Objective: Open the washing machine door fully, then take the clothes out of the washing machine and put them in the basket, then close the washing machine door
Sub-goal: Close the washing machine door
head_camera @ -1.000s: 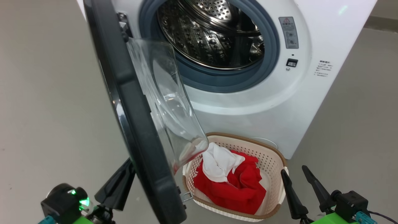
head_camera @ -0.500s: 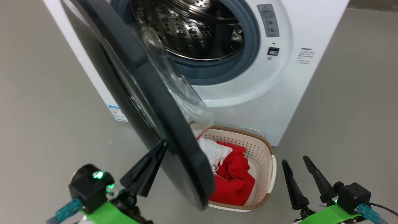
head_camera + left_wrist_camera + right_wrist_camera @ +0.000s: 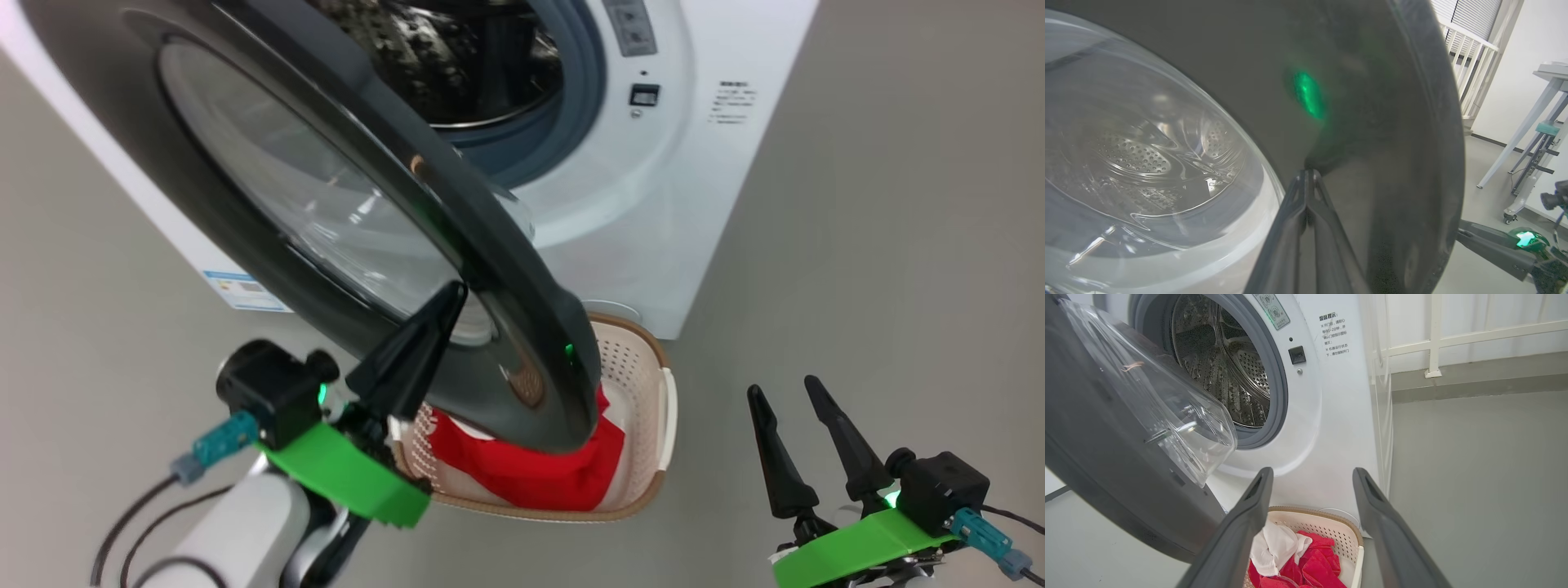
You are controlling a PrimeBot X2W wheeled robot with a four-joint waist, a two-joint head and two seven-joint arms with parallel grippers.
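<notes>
washing machine door (image 3: 326,220) hangs half swung on its hinge at the robot's left: a big round disc, wide glossy black rim around clear glass that bulges from its inner side as a deep transparent bowl. behind it the washing machine (image 3: 653,204) is a smooth white box with a grey rubber ring (image 3: 1278,388) around a perforated steel drum (image 3: 1229,379). the basket (image 3: 666,408) sits on the grey floor (image 3: 898,245) just in front of the machine, cream plastic with perforated walls and a brown woven-look rim, partly hidden by the door's lower edge in the head view. the clothes (image 3: 522,480) lie crumpled inside it, soft bright red fabric with a white garment (image 3: 1274,547) on top. the left gripper (image 3: 449,300) has its tapered dark fingers pressed together, tips touching the door's outer face on the black rim, right beside the glass. the right gripper (image 3: 782,389) hovers over the floor to the right of the basket, fingers spread apart, holding nothing. a second ago the door stood edge-on to the head camera with the left fingers beside its lower edge; now its outer face is turned to the camera and it covers more of the drum opening, though the camera itself has also swung. the right fingers are as wide as before.
</notes>
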